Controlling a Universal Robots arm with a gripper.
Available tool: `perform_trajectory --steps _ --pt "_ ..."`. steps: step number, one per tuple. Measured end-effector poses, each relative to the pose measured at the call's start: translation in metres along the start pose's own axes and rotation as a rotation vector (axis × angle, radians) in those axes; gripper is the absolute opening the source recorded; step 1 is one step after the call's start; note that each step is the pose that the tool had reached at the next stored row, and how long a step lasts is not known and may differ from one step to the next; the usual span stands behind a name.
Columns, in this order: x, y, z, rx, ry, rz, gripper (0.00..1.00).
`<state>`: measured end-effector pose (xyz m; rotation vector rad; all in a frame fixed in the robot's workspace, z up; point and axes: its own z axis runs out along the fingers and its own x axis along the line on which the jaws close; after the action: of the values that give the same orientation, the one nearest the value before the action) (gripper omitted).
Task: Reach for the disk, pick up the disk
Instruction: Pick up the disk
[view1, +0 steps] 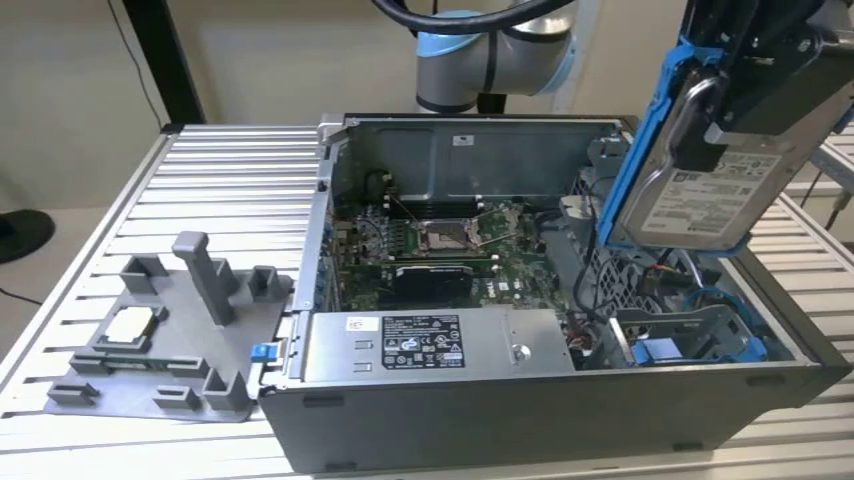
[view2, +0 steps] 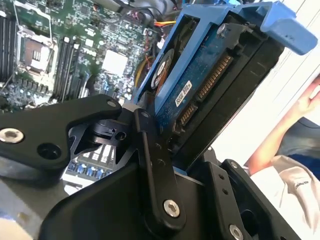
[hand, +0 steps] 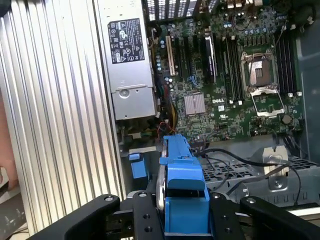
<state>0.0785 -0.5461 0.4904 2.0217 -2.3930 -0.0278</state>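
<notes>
I am holding the disk (view1: 701, 165) clamped in my gripper (view1: 747, 75), at the upper right of the exterior view, clear above the open computer case (view1: 534, 400). Reaching and picking up are looking done; nothing is showing as left.

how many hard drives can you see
1: the silver-grey metal hard drive in a blue plastic carrier frame, held by the gripper above the open case; others may be hidden.
</notes>
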Motion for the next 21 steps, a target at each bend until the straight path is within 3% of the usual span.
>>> perform_trajectory --steps 13,17,21 --pt "0.0275 -0.0047 0.0019 -0.0001 -0.0001 0.000 0.00" --pt "0.0277 -0.0084 0.0033 -0.0001 0.0000 0.000 0.00" --pt "0.0259 -0.0189 0.0047 -0.0009 0.0000 -0.001 0.00"
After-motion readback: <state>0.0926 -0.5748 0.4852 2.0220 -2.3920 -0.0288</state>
